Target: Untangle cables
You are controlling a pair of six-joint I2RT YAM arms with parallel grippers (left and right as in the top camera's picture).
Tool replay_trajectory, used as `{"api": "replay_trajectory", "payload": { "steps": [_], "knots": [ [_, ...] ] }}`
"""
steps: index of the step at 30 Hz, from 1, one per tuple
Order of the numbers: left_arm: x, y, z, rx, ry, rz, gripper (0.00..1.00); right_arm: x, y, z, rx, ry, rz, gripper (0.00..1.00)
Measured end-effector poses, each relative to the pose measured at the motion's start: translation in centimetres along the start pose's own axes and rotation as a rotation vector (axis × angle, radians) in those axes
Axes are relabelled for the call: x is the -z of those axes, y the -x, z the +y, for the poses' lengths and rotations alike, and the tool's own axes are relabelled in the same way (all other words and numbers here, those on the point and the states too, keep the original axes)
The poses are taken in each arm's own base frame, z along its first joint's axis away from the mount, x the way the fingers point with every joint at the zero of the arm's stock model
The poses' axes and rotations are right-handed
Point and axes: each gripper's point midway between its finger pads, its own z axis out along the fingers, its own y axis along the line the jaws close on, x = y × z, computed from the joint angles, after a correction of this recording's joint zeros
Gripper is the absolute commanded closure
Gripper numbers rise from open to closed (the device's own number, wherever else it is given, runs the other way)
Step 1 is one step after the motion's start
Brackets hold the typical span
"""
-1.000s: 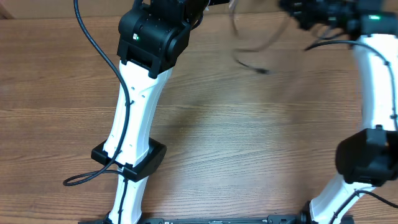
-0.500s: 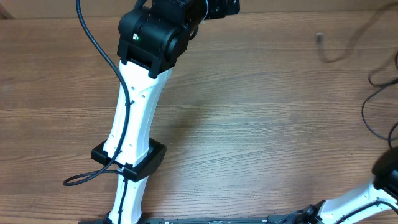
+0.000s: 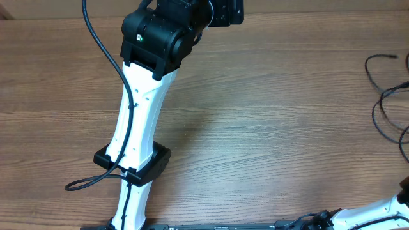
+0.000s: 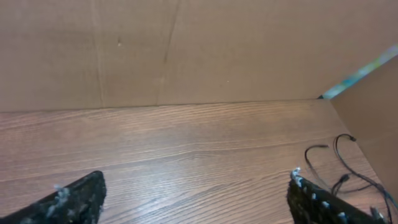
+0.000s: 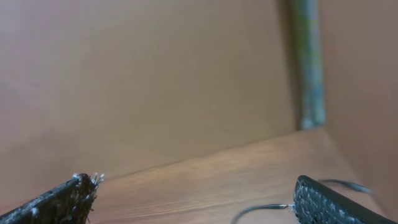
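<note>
Overhead view: thin black cables with small plug ends (image 3: 374, 115) lie in loose loops at the far right edge of the brown wood-grain worktop (image 3: 268, 128). They run partly out of frame, well apart from the white-and-black left arm (image 3: 137, 128), which reaches toward the back of the scene.

The wrist camera shows the left pincer (image 4: 196, 202) spread wide and empty over bare wood, with the cords off to one side near the corner. The right pincer (image 5: 196, 202) is also spread and holds nothing, and a strand lies on the wood just beside one fingertip.

Whether the loops remain knotted cannot be told, since part of them is out of sight. The step in hand appears to be drawing back after letting go of the cords. The right pincer is the nearer and would do best to close on a single strand near a plug end, low to the wood. The left could cross over to pin the crossing. A slow pull along the strand should avoid tightening any knot or dragging the cords off the edge.
</note>
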Motion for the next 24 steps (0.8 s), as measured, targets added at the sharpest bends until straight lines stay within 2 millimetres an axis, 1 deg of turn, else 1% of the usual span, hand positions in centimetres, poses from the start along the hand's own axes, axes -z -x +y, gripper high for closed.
{"api": "replay_trajectory", "payload": {
  "steps": [2,4,5,8,11,12,13,14,16,18,23,24],
  "knots": [
    [1.0,0.2,-0.2,-0.028,-0.011,-0.006,0.11,-0.5,0.2,1.6,0.007,0.051,0.002,0.0],
    [2.6,0.6,-0.2,-0.053,-0.015,-0.017,0.1,-0.9,0.8,3.8,0.025,0.098,0.002,0.0],
    [3.8,0.7,-0.2,-0.068,-0.017,-0.023,0.09,-1.0,1.1,4.8,0.036,0.118,0.001,0.0],
    [8.3,1.5,0.0,-0.093,-0.022,-0.061,0.08,-1.0,2.6,9.5,0.096,0.184,-0.01,0.0],
    [13.7,1.8,1.2,-0.104,0.014,-0.103,0.08,-0.2,4.2,15.0,0.162,0.246,-0.027,0.0],
    [15.4,1.7,1.8,-0.106,0.033,-0.115,0.1,0.3,4.8,17.2,0.185,0.27,-0.034,0.0],
    [17.7,1.5,2.7,-0.11,0.066,-0.132,0.1,1.1,5.3,20.2,0.208,0.304,-0.039,0.0],
    [19.0,1.3,3.3,-0.109,0.089,-0.14,0.12,1.5,5.6,21.6,0.223,0.32,-0.044,0.0],
    [21.5,1.1,4.6,-0.108,0.138,-0.161,0.12,3.0,5.9,25.7,0.253,0.358,-0.049,0.0],
    [23.9,1.5,5.4,-0.107,0.162,-0.215,0.12,4.7,6.1,29.8,0.287,0.39,-0.059,0.0],
    [27.9,2.0,6.5,-0.107,0.195,-0.299,0.1,7.9,5.5,37.4,0.333,0.417,-0.078,0.0],
    [28.5,2.0,6.6,-0.105,0.197,-0.31,0.1,8.5,5.3,38.4,0.333,0.409,-0.08,0.0]
  ]
}}
